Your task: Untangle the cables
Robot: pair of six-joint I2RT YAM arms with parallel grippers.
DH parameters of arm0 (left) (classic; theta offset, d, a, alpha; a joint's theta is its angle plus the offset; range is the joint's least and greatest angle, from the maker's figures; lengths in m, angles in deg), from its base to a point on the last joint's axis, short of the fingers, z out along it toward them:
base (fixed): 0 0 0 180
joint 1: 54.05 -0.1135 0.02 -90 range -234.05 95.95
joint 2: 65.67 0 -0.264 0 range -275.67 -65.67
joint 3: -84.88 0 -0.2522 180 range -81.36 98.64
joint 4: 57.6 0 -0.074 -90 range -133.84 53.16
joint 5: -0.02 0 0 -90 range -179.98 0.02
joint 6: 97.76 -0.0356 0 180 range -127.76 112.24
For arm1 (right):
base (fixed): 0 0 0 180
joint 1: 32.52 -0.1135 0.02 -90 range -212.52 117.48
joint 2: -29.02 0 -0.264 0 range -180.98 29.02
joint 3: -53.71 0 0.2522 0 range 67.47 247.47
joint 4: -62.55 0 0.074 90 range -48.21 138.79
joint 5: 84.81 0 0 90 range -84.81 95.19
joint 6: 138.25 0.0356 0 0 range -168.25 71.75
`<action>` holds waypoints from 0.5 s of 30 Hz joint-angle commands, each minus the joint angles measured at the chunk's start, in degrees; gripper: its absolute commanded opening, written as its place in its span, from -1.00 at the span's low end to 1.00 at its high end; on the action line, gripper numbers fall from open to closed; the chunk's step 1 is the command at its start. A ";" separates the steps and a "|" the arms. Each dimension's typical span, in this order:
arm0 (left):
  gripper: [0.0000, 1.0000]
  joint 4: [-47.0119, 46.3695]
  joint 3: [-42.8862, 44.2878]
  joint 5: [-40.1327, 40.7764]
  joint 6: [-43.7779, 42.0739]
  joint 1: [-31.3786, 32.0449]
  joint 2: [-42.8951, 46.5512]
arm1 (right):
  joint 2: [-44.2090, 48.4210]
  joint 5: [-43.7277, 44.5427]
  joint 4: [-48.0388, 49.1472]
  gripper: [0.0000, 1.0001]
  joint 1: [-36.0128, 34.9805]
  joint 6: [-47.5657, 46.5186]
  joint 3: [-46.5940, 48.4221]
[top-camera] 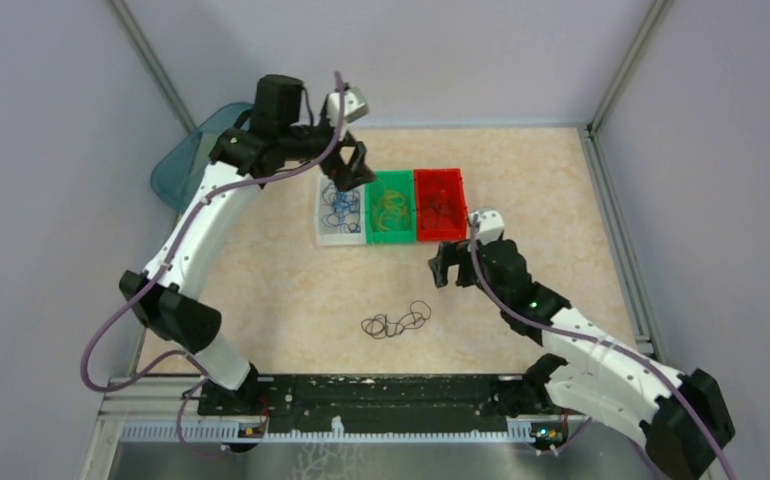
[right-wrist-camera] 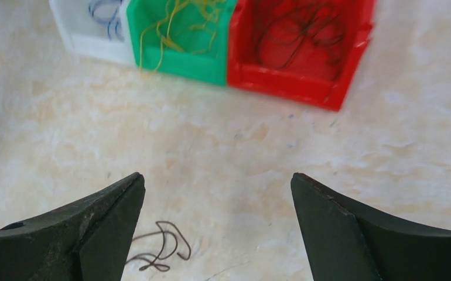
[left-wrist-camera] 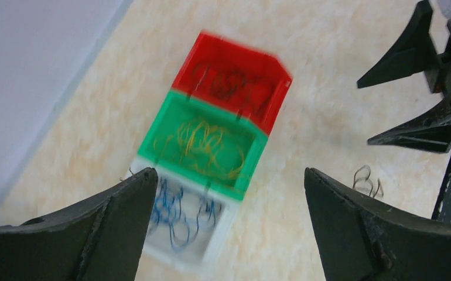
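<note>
Three bins by the far edge: white bin [top-camera: 336,238] holds blue cables [top-camera: 339,205], green bin [top-camera: 391,239] yellow cables [top-camera: 393,205], red bin [top-camera: 439,237] dark cables [top-camera: 439,208]. One dark tangle [top-camera: 396,323] lies loose nearer the front edge. Left claw [left-wrist-camera: 229,175], right claw [right-wrist-camera: 217,178]: both released.

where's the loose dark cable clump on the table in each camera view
Top external: loose dark cables lie on the bare table, near the centre, nearer the arm bases than the bins.
Left wrist: right side, around mid-height.
Right wrist: bottom left corner area.
Shared landmark: red bin, the end of the bin row in all three views.
</note>
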 commanded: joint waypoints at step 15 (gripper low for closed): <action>1.00 3.83 -37.02 6.43 -0.48 -17.34 21.89 | -24.98 -14.03 14.63 0.45 -17.26 4.73 -0.71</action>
